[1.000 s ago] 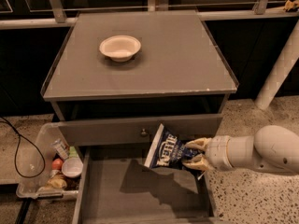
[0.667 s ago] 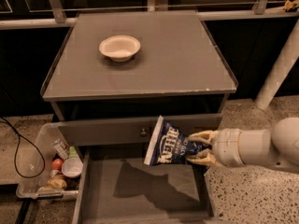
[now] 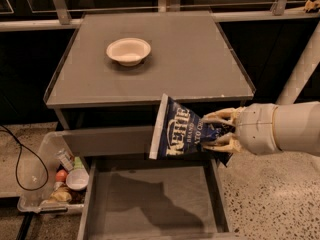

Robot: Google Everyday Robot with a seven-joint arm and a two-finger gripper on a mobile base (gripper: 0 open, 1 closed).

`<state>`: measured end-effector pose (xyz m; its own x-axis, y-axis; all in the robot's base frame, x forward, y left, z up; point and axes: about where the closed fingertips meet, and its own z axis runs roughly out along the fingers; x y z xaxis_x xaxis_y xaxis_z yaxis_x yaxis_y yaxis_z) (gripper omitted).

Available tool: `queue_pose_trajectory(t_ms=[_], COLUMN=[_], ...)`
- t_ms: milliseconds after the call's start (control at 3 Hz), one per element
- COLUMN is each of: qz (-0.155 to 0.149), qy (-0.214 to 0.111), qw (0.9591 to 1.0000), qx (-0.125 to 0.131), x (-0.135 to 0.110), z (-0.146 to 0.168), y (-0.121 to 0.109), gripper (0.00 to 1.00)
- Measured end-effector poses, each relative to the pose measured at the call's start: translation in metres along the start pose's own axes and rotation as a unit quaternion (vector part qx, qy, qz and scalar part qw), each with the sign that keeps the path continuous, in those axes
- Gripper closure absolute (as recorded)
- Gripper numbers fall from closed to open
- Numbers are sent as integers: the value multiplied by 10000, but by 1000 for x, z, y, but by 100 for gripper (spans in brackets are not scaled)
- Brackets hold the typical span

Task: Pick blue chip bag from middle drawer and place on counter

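The blue chip bag (image 3: 182, 131), dark blue foil with white lettering and a white end strip, hangs in the air in front of the cabinet, above the open middle drawer (image 3: 155, 199) and just below the counter's front edge. My gripper (image 3: 219, 131) comes in from the right and is shut on the bag's right end. The drawer's bare grey floor shows the bag's shadow. The counter (image 3: 190, 64) is a flat grey top above.
A white bowl (image 3: 128, 51) sits on the counter's left half. A closed grey drawer front (image 3: 110, 140) is above the open drawer. A clear bin (image 3: 55, 176) with small items stands on the floor at left, beside a black cable (image 3: 20, 164).
My gripper has lifted the bag higher, from just over the drawer up to near the counter's front edge.
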<state>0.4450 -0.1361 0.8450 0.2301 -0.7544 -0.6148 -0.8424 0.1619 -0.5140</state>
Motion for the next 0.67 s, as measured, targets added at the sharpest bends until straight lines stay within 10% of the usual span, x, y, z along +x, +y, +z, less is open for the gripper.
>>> queue_pose_trajectory(t_ms=[667], qz=[-95], qy=[-114], qw=[9999], qx=[-79], x=[-9], z=[11], y=[-4], gripper=[100])
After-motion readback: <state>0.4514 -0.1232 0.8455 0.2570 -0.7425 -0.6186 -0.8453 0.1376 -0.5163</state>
